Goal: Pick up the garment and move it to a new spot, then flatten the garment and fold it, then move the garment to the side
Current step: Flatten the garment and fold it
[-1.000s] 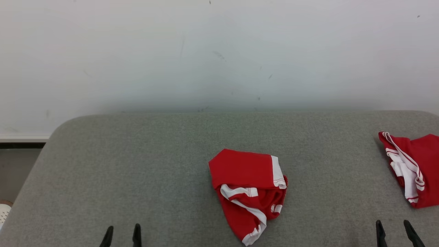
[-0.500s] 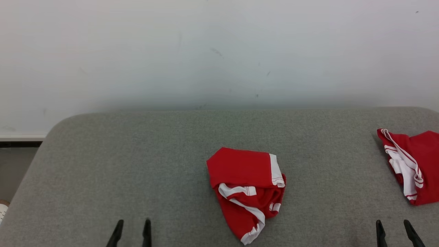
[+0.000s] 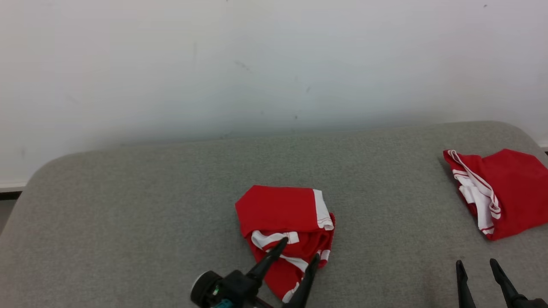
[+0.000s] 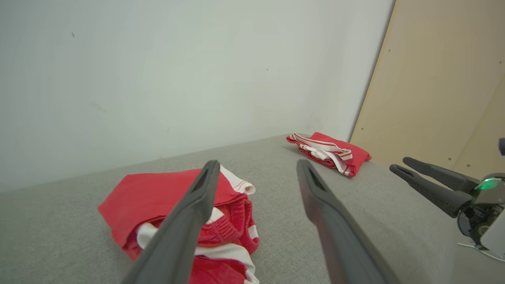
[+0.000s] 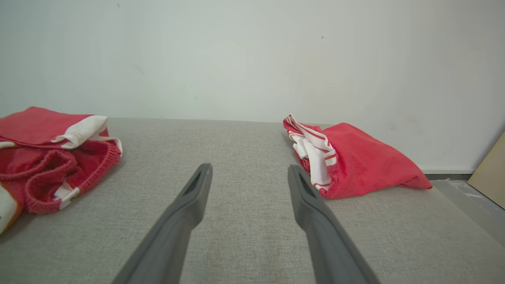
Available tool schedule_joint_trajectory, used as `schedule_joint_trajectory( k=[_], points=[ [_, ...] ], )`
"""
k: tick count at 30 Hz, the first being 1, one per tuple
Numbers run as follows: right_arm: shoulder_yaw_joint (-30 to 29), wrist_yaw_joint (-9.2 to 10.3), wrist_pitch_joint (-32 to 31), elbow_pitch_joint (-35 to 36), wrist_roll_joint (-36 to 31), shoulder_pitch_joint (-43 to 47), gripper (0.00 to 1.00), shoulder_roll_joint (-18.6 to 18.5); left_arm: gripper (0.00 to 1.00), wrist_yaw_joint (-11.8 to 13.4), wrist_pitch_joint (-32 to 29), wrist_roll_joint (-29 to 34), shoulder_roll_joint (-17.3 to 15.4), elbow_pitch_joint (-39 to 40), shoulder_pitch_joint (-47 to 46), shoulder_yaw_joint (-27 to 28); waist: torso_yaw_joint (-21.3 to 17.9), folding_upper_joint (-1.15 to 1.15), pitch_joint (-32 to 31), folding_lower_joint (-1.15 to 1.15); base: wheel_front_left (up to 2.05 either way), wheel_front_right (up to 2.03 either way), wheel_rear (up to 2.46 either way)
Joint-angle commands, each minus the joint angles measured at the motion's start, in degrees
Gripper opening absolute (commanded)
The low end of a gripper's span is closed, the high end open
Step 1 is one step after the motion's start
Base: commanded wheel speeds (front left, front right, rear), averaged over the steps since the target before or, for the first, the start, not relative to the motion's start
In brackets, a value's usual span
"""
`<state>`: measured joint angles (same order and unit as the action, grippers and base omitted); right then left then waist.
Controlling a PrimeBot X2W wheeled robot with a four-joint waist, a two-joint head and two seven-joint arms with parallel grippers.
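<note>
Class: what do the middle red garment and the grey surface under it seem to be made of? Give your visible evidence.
The middle red garment looks like soft matte knit fabric: it crumples limply, with a ribbed elastic waistband. The grey surface seems woven upholstery cloth, matte, with a fine speckled weave.

Looks like a bare test room to me, not anyone's home: I'm staring at a scuffed white wall point(image 3: 171, 64), a grey fabric-covered bench point(image 3: 128, 201), and a plain wooden board point(image 4: 442, 79) standing off to the side.
</note>
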<state>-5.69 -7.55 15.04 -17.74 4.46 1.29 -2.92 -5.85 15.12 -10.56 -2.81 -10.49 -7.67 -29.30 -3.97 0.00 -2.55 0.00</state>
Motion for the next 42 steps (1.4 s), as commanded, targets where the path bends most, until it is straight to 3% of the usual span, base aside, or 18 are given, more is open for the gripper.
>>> schedule_joint_trajectory(
  k=[1,9,17,21,26,39,40,41,42],
  points=[
    [0.5,0.15,0.1,-0.1,0.2,-1.0,1.00,-0.1,1.00,0.3,0.0,-0.9,-0.2,-2.3,-2.9,-2.8,-2.6,0.00,0.8,0.00,0.00,0.00,0.00],
    [2.2,0.15,0.1,-0.4,0.5,-3.1,1.00,-0.1,1.00,2.9,-0.1,-4.7,-0.2,-11.2,-11.2,-11.1,-10.0,0.00,2.7,0.00,0.00,0.00,0.00],
    [1.7,0.15,0.1,-0.8,1.4,-3.0,1.00,-0.1,1.00,7.4,-2.4,-6.9,-0.2,-22.2,-16.1,-13.9,-16.7,0.00,4.2,0.00,0.00,0.00,0.00],
    [0.9,0.15,0.1,-0.5,1.6,-2.4,1.00,0.0,1.00,10.1,-3.4,-7.1,-0.3,-27.0,-17.3,-13.0,-17.4,0.00,4.5,0.00,0.00,0.00,0.00],
    [0.1,0.15,0.1,-0.3,1.7,-1.9,1.00,0.0,1.00,11.6,-4.3,-7.7,-0.9,-31.2,-18.3,-12.0,-16.5,0.00,4.4,0.00,0.00,0.00,0.00],
    [1.4,0.15,0.1,-0.4,2.2,-3.2,1.00,-0.1,1.00,12.3,-5.9,-9.1,-1.3,-39.6,-21.0,-11.2,-15.9,0.00,5.4,0.00,0.00,0.00,0.00],
    [1.4,0.15,0.1,-0.4,2.3,-3.2,1.00,-0.1,0.94,12.1,-5.9,-9.1,-1.4,-40.3,-21.4,-11.3,-16.0,0.00,5.7,0.00,0.00,0.00,0.00],
    [1.5,0.15,0.1,-0.4,2.4,-3.3,1.00,-0.1,0.60,11.9,-6.1,-9.5,-1.4,-41.0,-21.6,-11.1,-16.2,0.00,6.1,0.00,0.00,0.00,0.00],
    [1.4,0.15,0.1,-0.4,2.5,-3.3,1.00,-0.1,0.38,11.6,-6.2,-9.8,-1.4,-41.6,-21.9,-11.0,-16.3,0.00,6.3,0.00,0.00,0.00,0.00]
  ],
)
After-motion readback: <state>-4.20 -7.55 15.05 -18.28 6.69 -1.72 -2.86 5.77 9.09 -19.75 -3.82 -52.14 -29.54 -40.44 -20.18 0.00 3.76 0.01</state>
